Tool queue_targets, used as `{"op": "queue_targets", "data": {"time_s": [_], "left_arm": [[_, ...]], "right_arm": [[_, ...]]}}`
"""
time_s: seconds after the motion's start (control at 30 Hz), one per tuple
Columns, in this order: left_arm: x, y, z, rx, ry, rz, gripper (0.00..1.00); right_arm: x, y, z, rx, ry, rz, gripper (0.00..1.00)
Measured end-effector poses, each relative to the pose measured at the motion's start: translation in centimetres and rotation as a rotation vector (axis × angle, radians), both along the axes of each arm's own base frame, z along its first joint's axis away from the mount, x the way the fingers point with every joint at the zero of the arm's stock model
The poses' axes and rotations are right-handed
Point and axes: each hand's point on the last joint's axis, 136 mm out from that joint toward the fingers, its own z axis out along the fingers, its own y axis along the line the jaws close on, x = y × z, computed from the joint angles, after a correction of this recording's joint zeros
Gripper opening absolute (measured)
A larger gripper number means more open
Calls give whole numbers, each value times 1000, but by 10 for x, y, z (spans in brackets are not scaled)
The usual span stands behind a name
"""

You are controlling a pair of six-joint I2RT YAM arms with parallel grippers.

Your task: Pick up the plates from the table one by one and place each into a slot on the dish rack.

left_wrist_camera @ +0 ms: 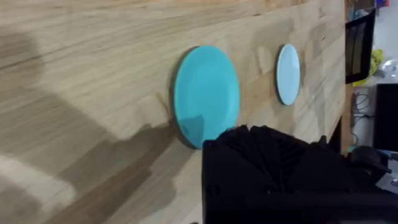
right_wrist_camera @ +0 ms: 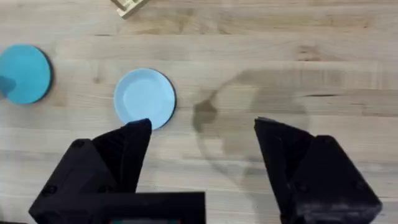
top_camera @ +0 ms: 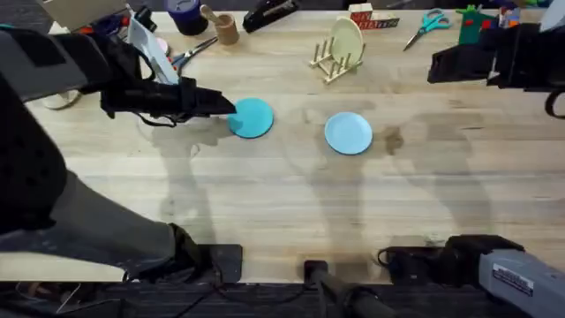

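A turquoise plate (top_camera: pixel 253 117) (left_wrist_camera: pixel 206 93) lies flat on the table (top_camera: pixel 282 203), left of centre. A paler sky-blue plate (top_camera: pixel 349 133) (left_wrist_camera: pixel 288 73) (right_wrist_camera: pixel 145 98) lies flat to its right. My left gripper (top_camera: pixel 225 106) (left_wrist_camera: pixel 267 140) is low at the turquoise plate's left edge, its fingers together as one black mass that hides the plate's near rim. I cannot tell if they touch it. My right gripper (top_camera: pixel 439 65) (right_wrist_camera: pixel 202 168) hangs open and empty above the table, right of the sky-blue plate. The dish rack (top_camera: pixel 335 64) stands at the back centre.
A cream-yellow plate (top_camera: pixel 346 40) stands upright in the rack. Along the back edge are scissors (top_camera: pixel 428 22), a wooden cup (top_camera: pixel 227 28), a dark cup (top_camera: pixel 185 14), a black stapler (top_camera: pixel 269 13) and a small red box (top_camera: pixel 362 16).
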Motion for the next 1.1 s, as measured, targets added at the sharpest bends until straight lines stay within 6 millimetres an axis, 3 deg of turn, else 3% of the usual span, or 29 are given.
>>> {"op": "queue_targets", "data": {"time_s": [0.77,1.1], "left_arm": [[10,2,-53,-44,81,9,41],[13,1,-55,-77,126,39,41]], "right_arm": [[0,0,0,0,0,0,996],[0,0,0,0,1,0,996]]}}
